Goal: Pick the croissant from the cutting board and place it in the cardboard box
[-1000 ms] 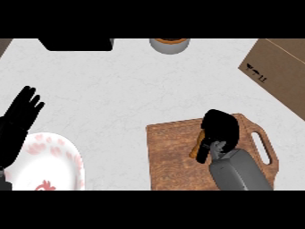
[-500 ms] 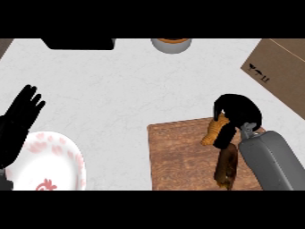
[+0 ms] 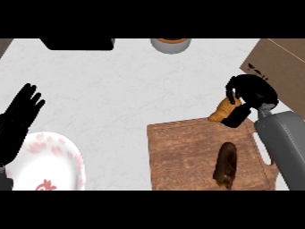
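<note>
One croissant [image 3: 222, 110] clutched in right hand [image 3: 250, 91]; left hand [image 3: 14, 120] relaxed.

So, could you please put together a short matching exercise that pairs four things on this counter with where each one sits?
Things:
1. croissant
2. cardboard box
3. plate
4. cutting board

Places:
A. lower left, beside the resting left robot hand
B. upper right corner of the counter
C. held in the right robot hand, above the board's far edge
D. lower middle, under the right forearm

Pairs: 1-C, 2-B, 3-A, 4-D
</note>
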